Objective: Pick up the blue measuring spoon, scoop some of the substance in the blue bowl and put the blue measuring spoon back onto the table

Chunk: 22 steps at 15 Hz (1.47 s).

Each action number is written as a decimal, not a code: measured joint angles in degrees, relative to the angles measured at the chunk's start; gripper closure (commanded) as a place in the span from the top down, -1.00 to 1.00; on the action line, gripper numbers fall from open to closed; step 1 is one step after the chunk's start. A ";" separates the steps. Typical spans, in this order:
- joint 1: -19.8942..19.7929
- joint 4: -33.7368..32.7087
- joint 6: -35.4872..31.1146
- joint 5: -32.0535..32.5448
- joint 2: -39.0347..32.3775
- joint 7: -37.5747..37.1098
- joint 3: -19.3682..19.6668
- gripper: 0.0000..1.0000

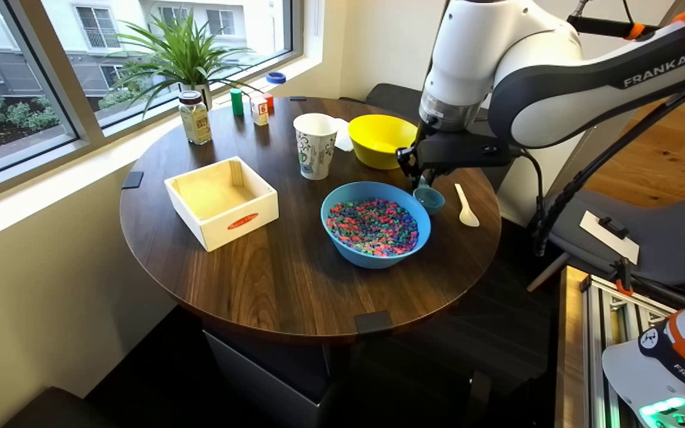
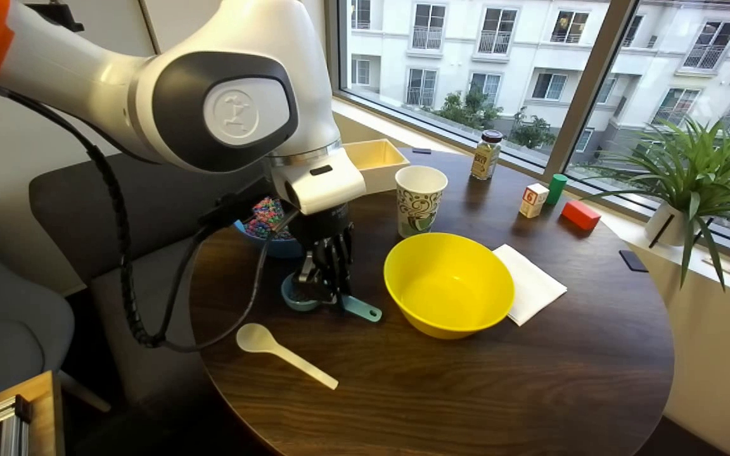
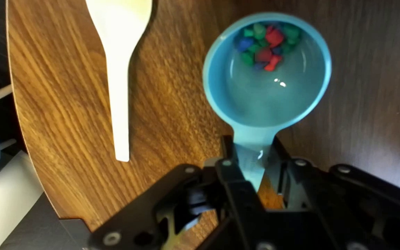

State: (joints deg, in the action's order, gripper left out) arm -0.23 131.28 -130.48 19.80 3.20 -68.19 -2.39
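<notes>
Beside the blue bowl, the blue measuring spoon is gripped by its handle in the tool, cup nearer the bowl; some of the substance is carried aboard; contact with the table can't be judged; a level release seems due.

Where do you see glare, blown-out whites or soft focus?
Wrist view: small glints inside the blue measuring spoon; pale spoon with a nearly blown-out handle and dark shadow along one edge; gripper looks slightly soft. In an exterior view: windowsill close to white.
</notes>
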 measured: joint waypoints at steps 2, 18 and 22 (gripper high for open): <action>0.00 -0.01 -0.04 -0.01 -0.21 0.26 0.19 0.19; 0.53 -0.21 7.91 0.36 5.95 1.78 -1.10 1.00; 0.48 -0.24 11.10 1.07 10.23 1.78 -1.80 1.00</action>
State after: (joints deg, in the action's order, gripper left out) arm 0.25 131.04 -119.38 20.87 13.43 -66.41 -4.18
